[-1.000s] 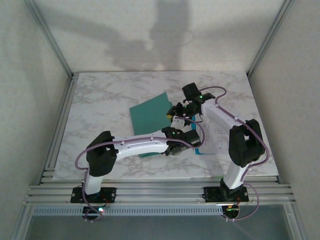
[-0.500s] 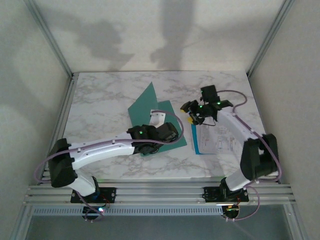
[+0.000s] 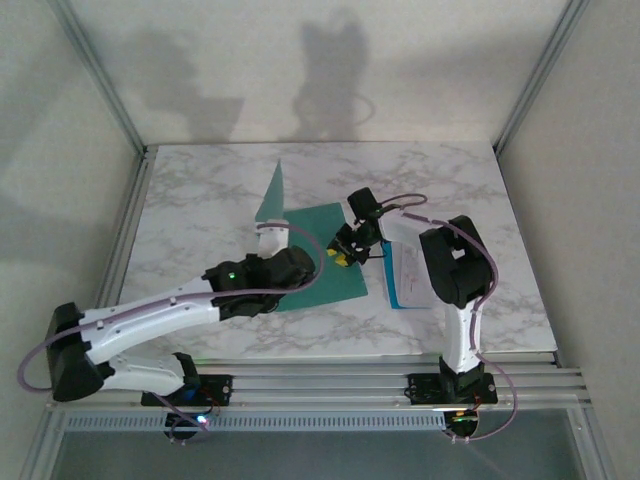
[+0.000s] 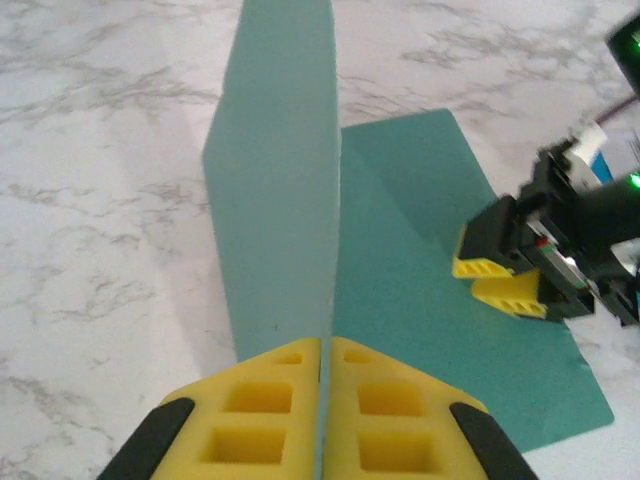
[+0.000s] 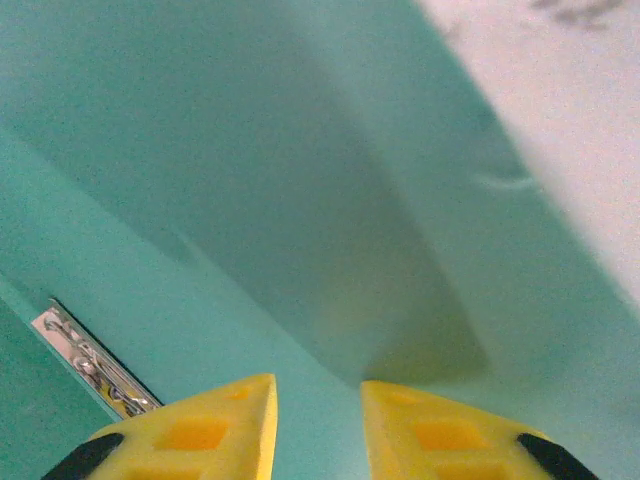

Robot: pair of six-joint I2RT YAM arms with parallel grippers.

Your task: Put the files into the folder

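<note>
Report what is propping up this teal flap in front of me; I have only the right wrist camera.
Observer: The left gripper is shut on the folder, pinching the edge of its cover so that the cover stands upright.
Operator: Locate the files.
Observer: The files lie flat on the table, just right of the folder and outside it.
Operator: Place my gripper for me.
Observer: The right gripper hangs over the folder's open lower leaf, near the edge that faces the files.
</note>
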